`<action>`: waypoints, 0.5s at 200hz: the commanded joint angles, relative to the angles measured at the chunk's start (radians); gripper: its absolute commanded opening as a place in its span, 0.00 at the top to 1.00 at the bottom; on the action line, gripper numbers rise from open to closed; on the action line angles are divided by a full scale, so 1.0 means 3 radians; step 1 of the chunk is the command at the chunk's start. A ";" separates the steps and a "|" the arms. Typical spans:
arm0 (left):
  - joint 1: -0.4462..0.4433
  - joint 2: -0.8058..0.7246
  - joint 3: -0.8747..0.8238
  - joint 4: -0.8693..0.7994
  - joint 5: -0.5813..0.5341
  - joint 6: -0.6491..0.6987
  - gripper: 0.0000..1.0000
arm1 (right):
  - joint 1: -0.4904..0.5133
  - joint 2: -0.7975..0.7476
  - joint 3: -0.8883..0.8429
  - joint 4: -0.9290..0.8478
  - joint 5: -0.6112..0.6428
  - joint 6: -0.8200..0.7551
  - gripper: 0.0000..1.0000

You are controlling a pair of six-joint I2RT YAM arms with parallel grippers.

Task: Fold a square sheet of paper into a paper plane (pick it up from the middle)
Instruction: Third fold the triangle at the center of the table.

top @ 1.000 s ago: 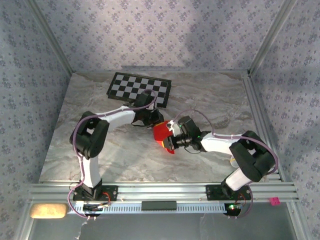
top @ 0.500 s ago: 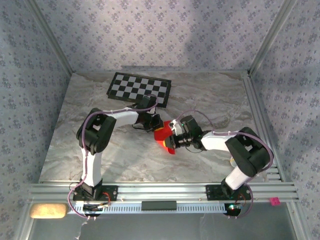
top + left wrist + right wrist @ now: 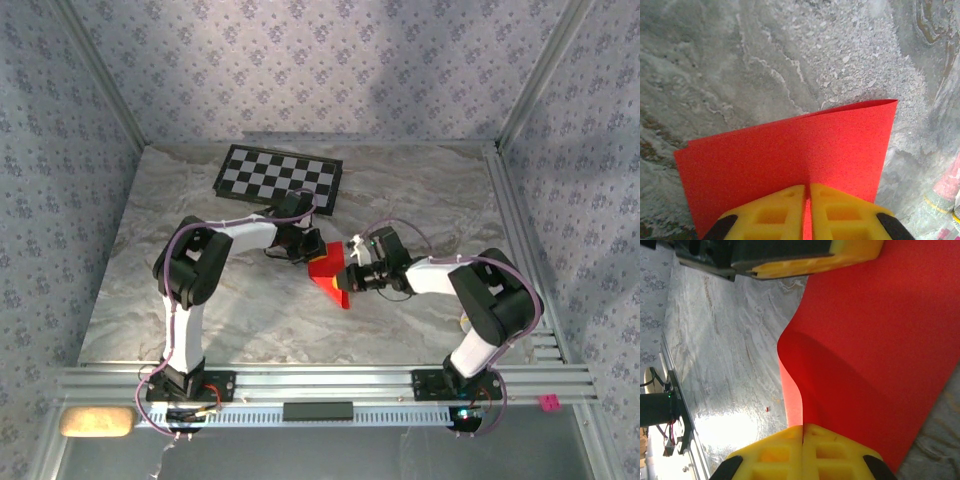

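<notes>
The square sheet of paper (image 3: 328, 270) is bright red and lies doubled over on the middle of the table, between both grippers. My left gripper (image 3: 309, 250) is shut on its far upper edge. In the left wrist view the sheet (image 3: 790, 150) runs between the yellow fingertips (image 3: 832, 205) of the left gripper (image 3: 807, 200). My right gripper (image 3: 346, 276) is shut on the sheet's right edge. In the right wrist view the paper (image 3: 875, 340) bulges out from the right gripper (image 3: 803, 437), with a left finger (image 3: 810, 262) at the top. The paper plane is out of view.
A black-and-white checkerboard (image 3: 280, 178) lies flat at the back of the marble table (image 3: 222, 291), just behind the left gripper. Aluminium rails run along the right side (image 3: 520, 250) and the front (image 3: 320, 385). Patterned walls enclose the table.
My left gripper has closed down on the paper's far edge. The right gripper has drawn slightly right, and the sheet's near tip has stayed about where it was.
</notes>
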 commanded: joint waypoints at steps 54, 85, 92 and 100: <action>0.0010 0.0102 0.0021 -0.0176 -0.0126 0.0073 0.87 | -0.0113 0.0152 0.0231 -0.0353 -0.0109 -0.0263 1.00; 0.0012 0.0113 0.0033 -0.0185 -0.0126 0.0079 0.87 | -0.0113 0.0237 0.0322 -0.0435 -0.0114 -0.0323 1.00; 0.0009 0.0110 0.0033 -0.0185 -0.0126 0.0081 0.87 | -0.0113 0.0255 0.0344 -0.0451 -0.0120 -0.0336 1.00; 0.0012 0.0118 0.0033 -0.0185 -0.0126 0.0080 0.87 | -0.0117 0.0275 0.0363 -0.0480 -0.0128 -0.0356 1.00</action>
